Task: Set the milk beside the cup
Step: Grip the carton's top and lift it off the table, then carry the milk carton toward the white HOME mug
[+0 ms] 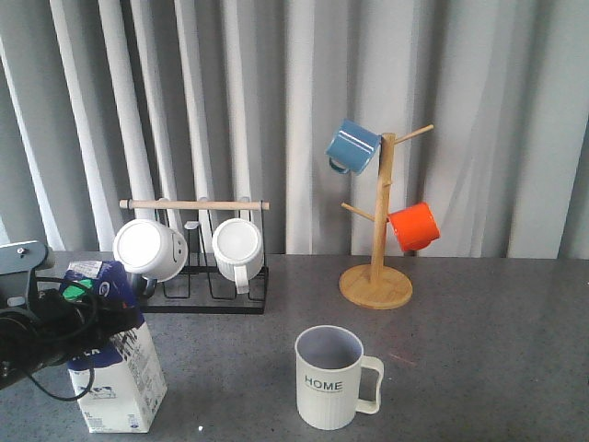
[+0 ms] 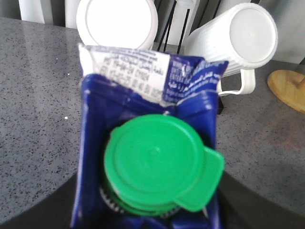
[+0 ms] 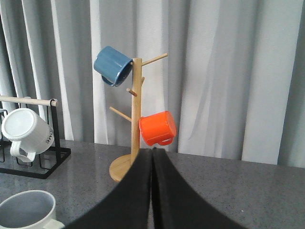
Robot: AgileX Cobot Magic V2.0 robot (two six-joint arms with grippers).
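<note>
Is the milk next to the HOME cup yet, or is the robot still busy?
Not yet. The left gripper is at the top of the milk, apparently gripping it, though the carton stands tilted at the table's left, well apart from the cup. Still left: carry it right, set it down beside the cup, let go. The right gripper is shut and holds nothing.

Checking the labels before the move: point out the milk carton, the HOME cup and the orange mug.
milk carton (image 1: 124,382), front view, on its white lower side panel.
HOME cup (image 1: 324,391), front view, on the ribbed wall by the lettering.
orange mug (image 1: 413,226), front view, on its side wall.
</note>
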